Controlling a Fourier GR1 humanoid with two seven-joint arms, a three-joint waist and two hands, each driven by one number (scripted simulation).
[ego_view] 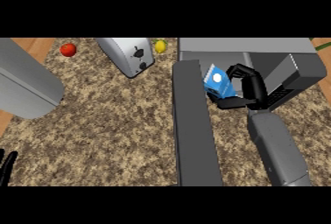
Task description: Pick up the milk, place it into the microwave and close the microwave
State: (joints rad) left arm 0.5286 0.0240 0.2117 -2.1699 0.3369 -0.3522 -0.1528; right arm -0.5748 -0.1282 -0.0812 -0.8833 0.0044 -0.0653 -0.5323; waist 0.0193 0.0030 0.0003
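Right robot hand (249, 89) curled round the blue milk carton (218, 83), carton at the microwave (271, 57) mouth — cavity just beyond, open door (194, 127) to its left; left robot hand (6, 166) rests spread, well apart

Kitchen, seen steeply from above: a speckled brown stone-look counter (110, 131) with a wooden strip at its far left edge. Household appliances stand on it: a silver toaster (128, 55) and a grey microwave (258, 54) with its door (194, 127) swung open. A red tomato (68, 49) and a yellow lemon (160, 46) lie near the toaster.
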